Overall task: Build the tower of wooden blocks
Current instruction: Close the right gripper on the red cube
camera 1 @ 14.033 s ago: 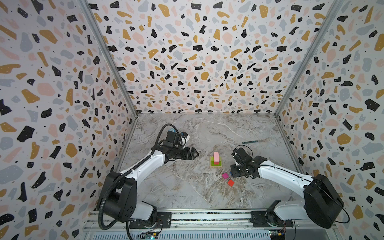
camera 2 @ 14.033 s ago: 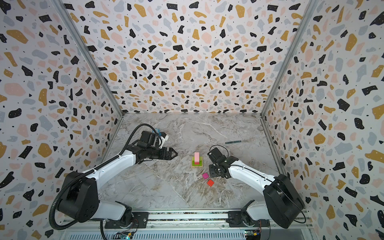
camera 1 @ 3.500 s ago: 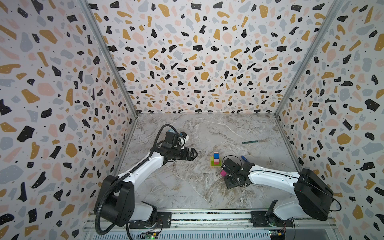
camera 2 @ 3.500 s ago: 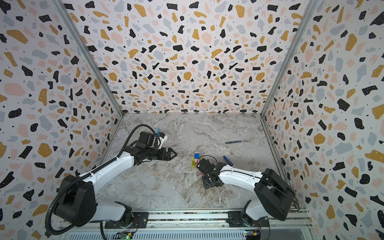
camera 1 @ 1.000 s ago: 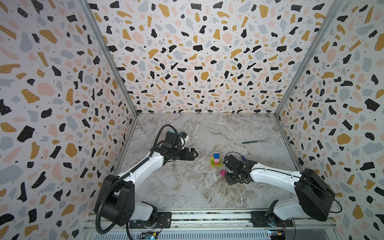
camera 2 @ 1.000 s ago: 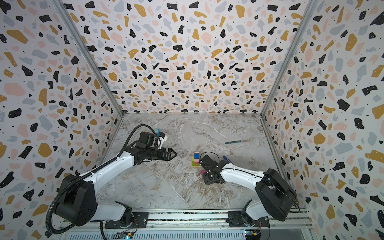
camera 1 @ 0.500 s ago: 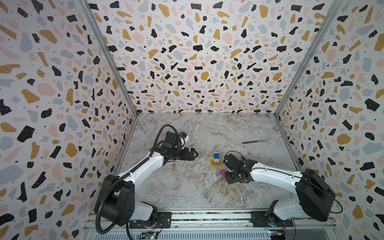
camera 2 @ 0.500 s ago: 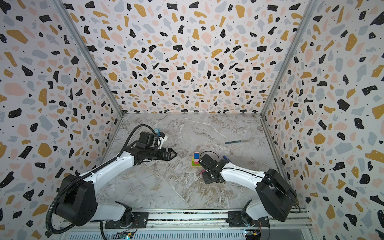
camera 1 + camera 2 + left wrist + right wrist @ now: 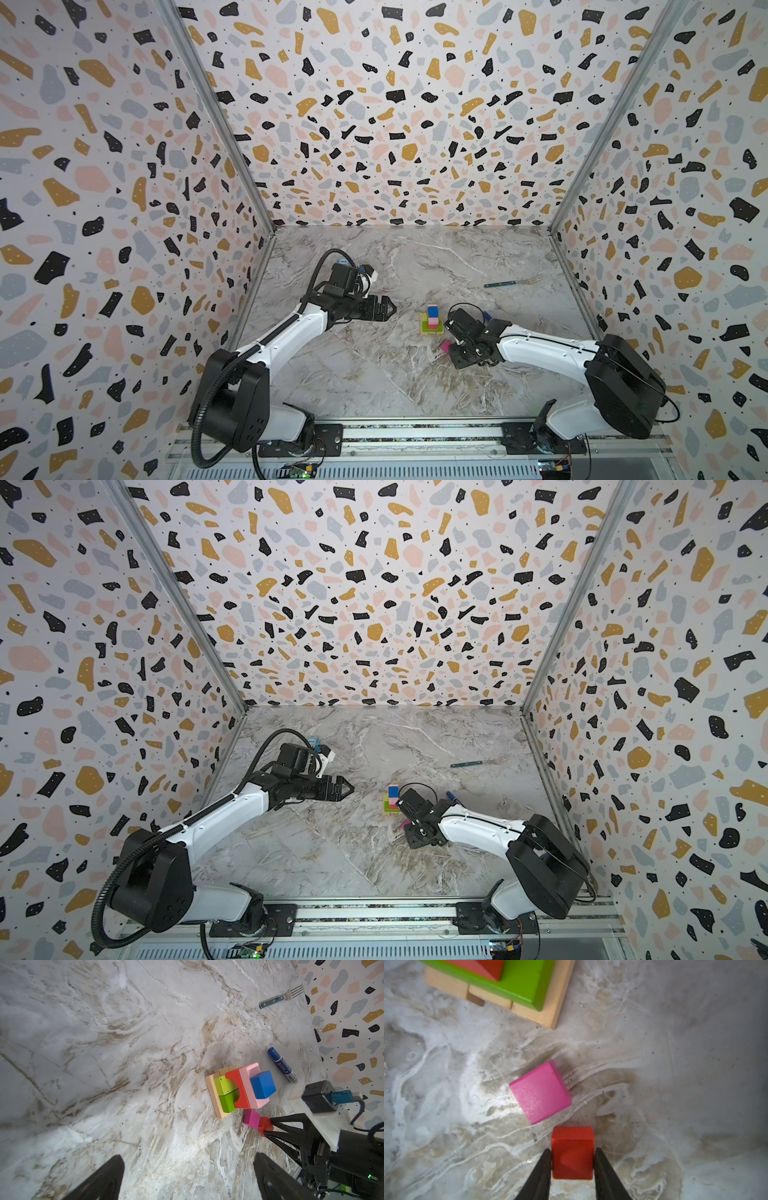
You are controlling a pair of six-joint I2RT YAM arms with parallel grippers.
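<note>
Right end effector (image 9: 572, 1150) clamps 1 orange-red cube (image 9: 572, 1154), perhaps lifted.

A robot lab booth, with patterned walls (image 9: 395, 124) and 2 rail-mounted arms (image 9: 286, 336).

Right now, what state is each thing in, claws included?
tower: standing, blue cube topmost.
magenta cube: loose, lying beside the tower, not stacked.
orange-red cube: gripped between the right claw's jaws.
right claw: shut on the orange-red cube.
left claw: open, empty, away from the tower.
marker pen: capped, lying flat.
fork: lying flat, untouched.
</note>
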